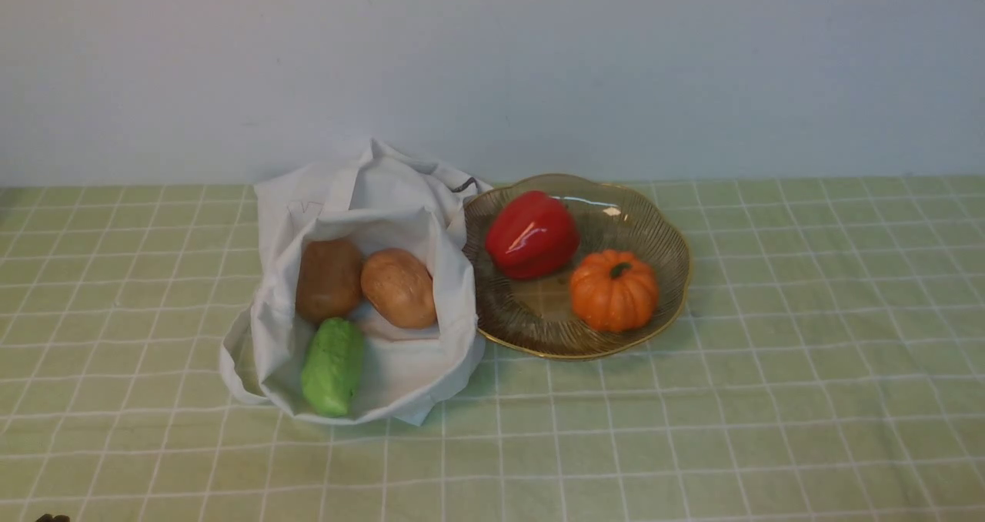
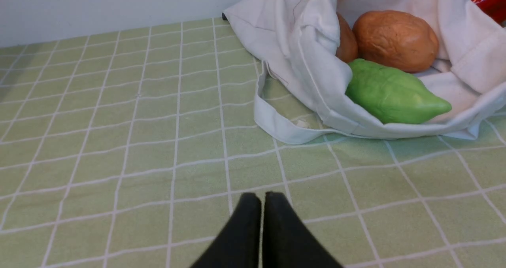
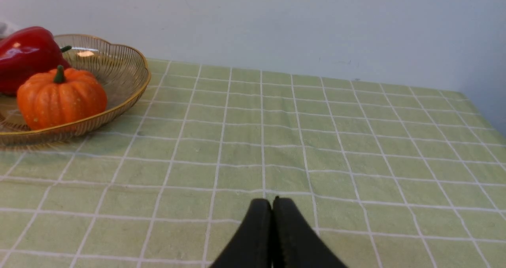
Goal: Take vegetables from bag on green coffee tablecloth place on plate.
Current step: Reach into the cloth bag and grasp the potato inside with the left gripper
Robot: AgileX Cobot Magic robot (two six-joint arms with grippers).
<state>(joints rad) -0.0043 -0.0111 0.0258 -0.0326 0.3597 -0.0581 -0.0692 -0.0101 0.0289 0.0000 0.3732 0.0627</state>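
Observation:
The white cloth bag [image 1: 369, 199] lies open on the green checked tablecloth [image 1: 769, 353]. Inside it lie a dark brown potato [image 1: 328, 279], a light tan potato [image 1: 399, 288] and a bright green bumpy vegetable [image 1: 333, 366]. The amber glass plate [image 1: 654, 233] stands just right of the bag. In the left wrist view the bag [image 2: 300, 42], tan potato [image 2: 395, 40] and green vegetable [image 2: 391, 94] lie ahead of my left gripper [image 2: 263, 199], which is shut and empty over the cloth. My right gripper [image 3: 272, 202] is shut and empty, well away from the plate [image 3: 118, 74].
A glossy red bell pepper [image 1: 532, 235] and a small orange pumpkin [image 1: 613, 289] sit on the plate; both show in the right wrist view, pepper [image 3: 23, 58] and pumpkin [image 3: 61, 98]. A pale wall runs behind the table. The table's far right edge [image 3: 484, 114] shows.

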